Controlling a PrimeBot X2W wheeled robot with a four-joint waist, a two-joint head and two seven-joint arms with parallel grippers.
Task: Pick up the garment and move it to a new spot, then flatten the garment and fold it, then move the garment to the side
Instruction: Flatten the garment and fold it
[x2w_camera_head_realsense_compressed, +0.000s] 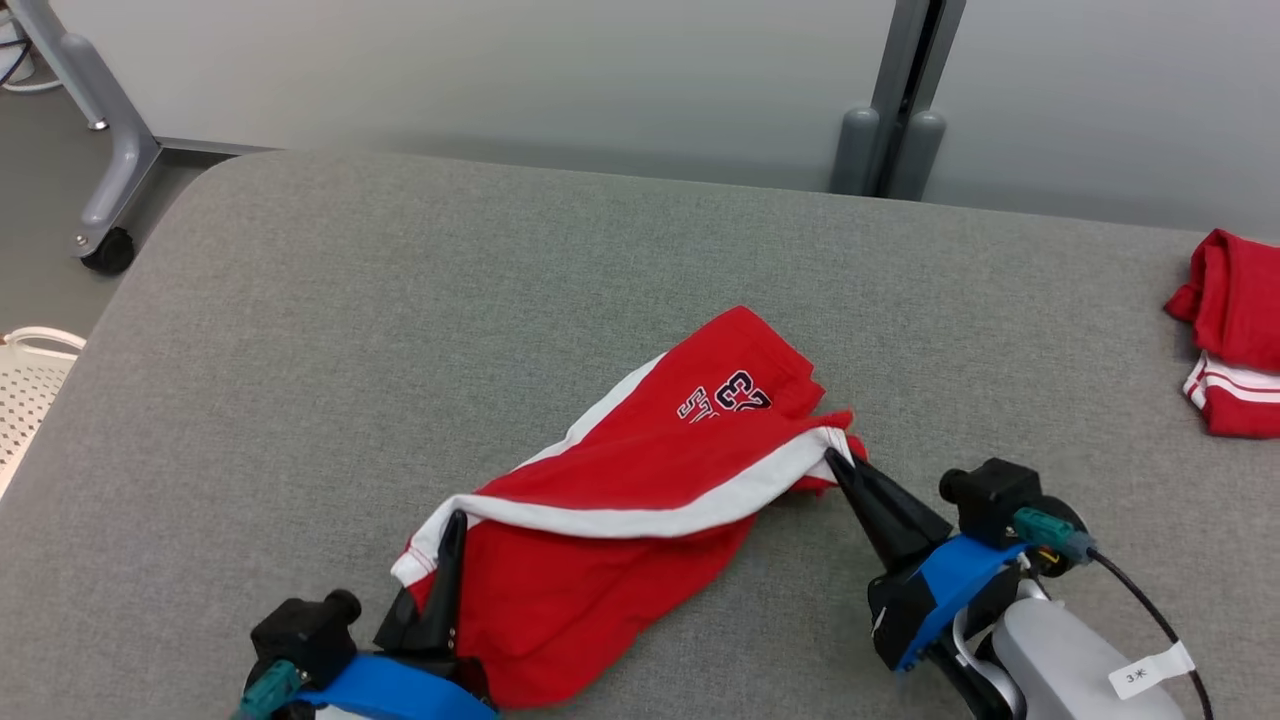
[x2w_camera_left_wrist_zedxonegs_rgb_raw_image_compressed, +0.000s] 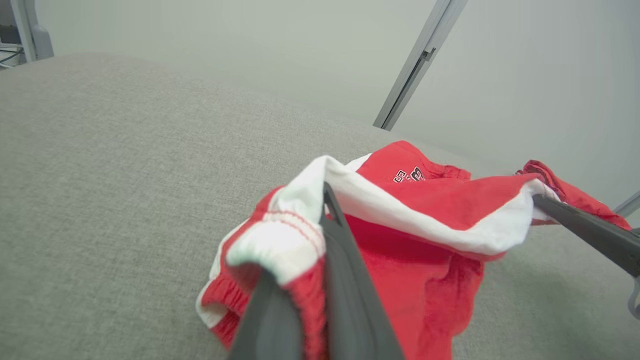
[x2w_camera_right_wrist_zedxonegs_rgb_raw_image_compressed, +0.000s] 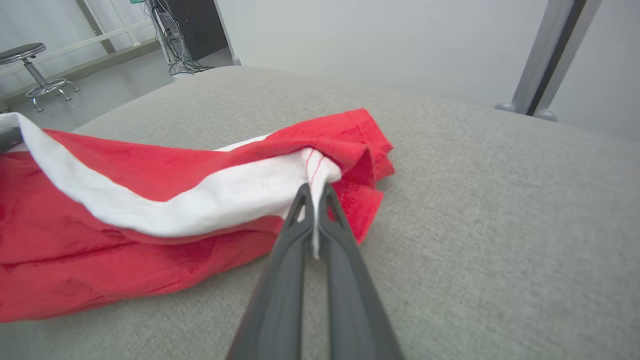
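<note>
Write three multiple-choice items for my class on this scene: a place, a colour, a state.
1. Where does the other red clothing lie? A. on the table, far right B. on the floor C. on a stool
2. What colour is the band on the garment? A. blue B. white C. black
3. How are the left gripper and the right gripper? A. both open B. one open C. both shut on the garment
Key: 1 A, seen at the right edge; 2 B, white between red; 3 C, each pinches a band end.
</note>
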